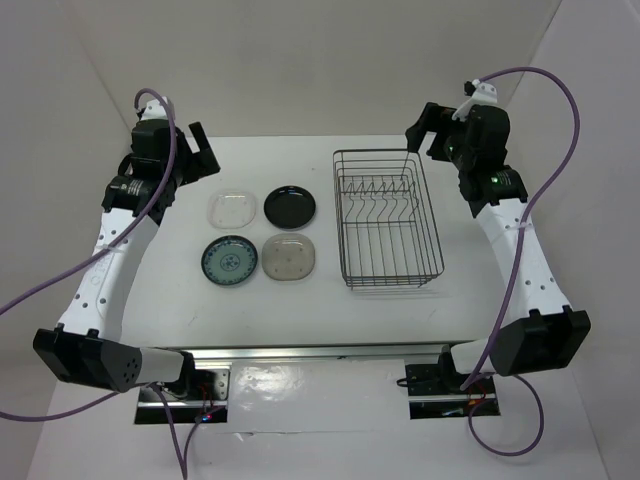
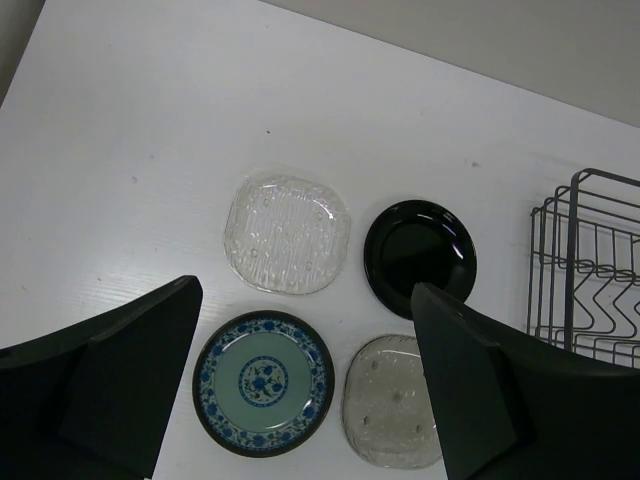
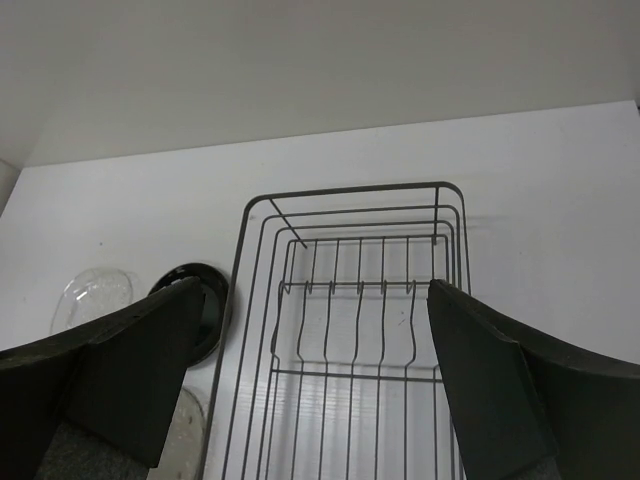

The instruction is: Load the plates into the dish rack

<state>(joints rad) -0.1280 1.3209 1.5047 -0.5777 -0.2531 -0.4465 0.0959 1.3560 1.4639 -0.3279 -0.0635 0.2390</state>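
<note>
Both arms reach forward and high over the white tabletop (image 1: 300,310), white walls (image 1: 300,60) behind, pincers wide open and empty: four plates (image 2: 262,382) lie below the left pincer (image 1: 203,150), the dish rack (image 3: 350,190) below the right pincer (image 1: 421,136).

Four plates (image 1: 290,207), one dish rack (image 1: 388,200), two arms (image 1: 112,262)

narrow gaps between plates (image 1: 290,207), dish rack (image 1: 388,225) open from above

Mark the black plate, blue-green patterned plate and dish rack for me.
black plate (image 1: 290,206): top external view, centre of its well.
blue-green patterned plate (image 2: 263,382): left wrist view, central flower motif.
dish rack (image 1: 393,278): top external view, wires of its near end wall.
</note>
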